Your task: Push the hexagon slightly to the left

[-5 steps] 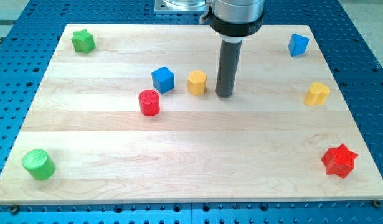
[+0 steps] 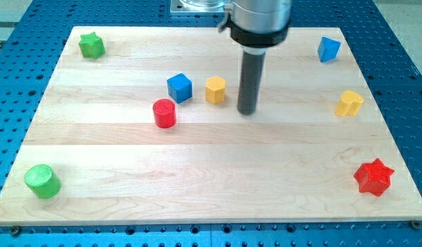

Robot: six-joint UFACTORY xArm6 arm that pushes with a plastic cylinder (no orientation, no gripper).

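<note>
Yellow hexagon (image 2: 215, 89), one, tool tip (image 2: 247, 111) just right

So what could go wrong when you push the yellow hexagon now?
The blue cube sits just left of the yellow hexagon, so a long push would likely bump them together. My tip is right of the hexagon but a bit lower in the view, so it might hit off-centre and send it toward the view's top.

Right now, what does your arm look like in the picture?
A straight dark grey rod hangs from a wider silver-grey cylinder with a black ring beneath it. My tip is blunt. No cables or markings are visible.
</note>
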